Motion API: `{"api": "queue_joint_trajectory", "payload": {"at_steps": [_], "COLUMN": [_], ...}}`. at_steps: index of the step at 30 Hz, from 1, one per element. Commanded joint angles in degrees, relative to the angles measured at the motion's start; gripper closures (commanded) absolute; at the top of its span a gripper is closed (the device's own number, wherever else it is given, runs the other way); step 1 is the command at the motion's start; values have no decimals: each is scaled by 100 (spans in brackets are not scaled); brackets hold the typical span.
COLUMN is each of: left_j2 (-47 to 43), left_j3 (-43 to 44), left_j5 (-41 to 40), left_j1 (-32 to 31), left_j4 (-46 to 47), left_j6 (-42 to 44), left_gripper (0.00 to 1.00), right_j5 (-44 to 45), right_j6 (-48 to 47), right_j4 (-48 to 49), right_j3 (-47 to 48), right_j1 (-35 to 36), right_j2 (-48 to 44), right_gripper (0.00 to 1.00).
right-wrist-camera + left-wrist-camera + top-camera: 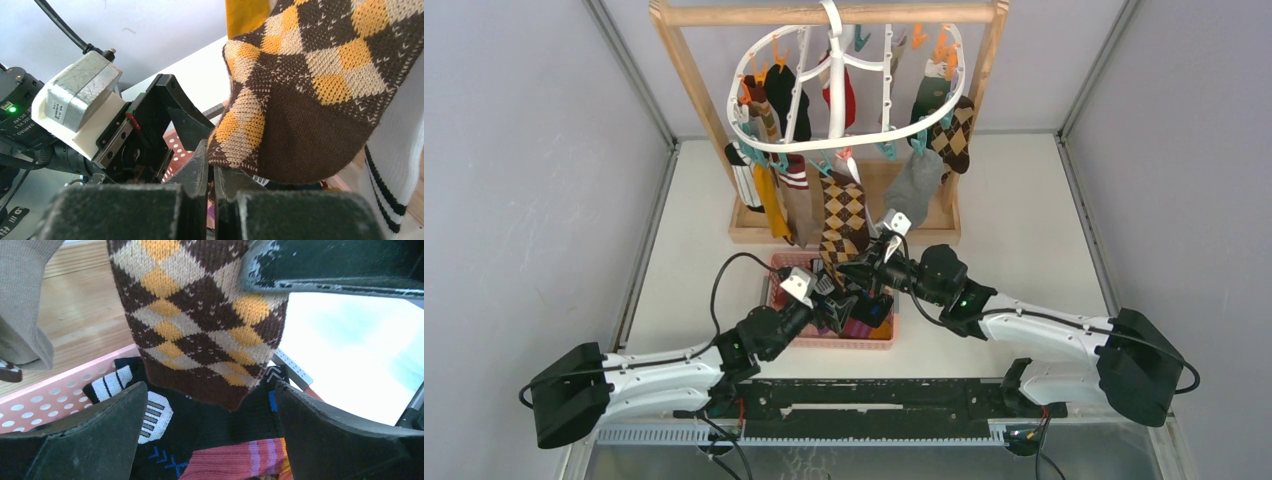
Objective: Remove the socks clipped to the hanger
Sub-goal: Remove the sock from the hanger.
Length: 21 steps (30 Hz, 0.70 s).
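One wooden stand at the far middle of the tabletop carries one white hanger. Roughly ten socks are clipped to it; they overlap, so the exact count is uncertain. One brown-and-yellow argyle sock hangs lowest at the front, its toe over the single pink basket just in front of the stand, which holds several loose socks. The left gripper sits just under that toe, fingers wide apart. The right gripper has its fingers together against the toe's edge; whether fabric is pinched cannot be told. A white striped sock hangs beside it.
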Motion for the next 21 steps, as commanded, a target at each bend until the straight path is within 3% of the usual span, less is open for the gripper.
{"api": "queue_joint_trajectory", "payload": {"at_steps": [1,21], "left_j2": [-55,516], "left_j3": [-97,-16], "left_j5": [95,-380], "left_j1": [-1,-3], "left_j4": [308,1022], "left_j6": [155,592], "left_gripper": [0,0], "right_j5": [-57,60], "right_j6": [-95,-284], "right_j4": [126,-349], "right_j3": [209,209], "right_j1": [76,391], "right_j2": [54,-259], "right_gripper": [94,94]}}
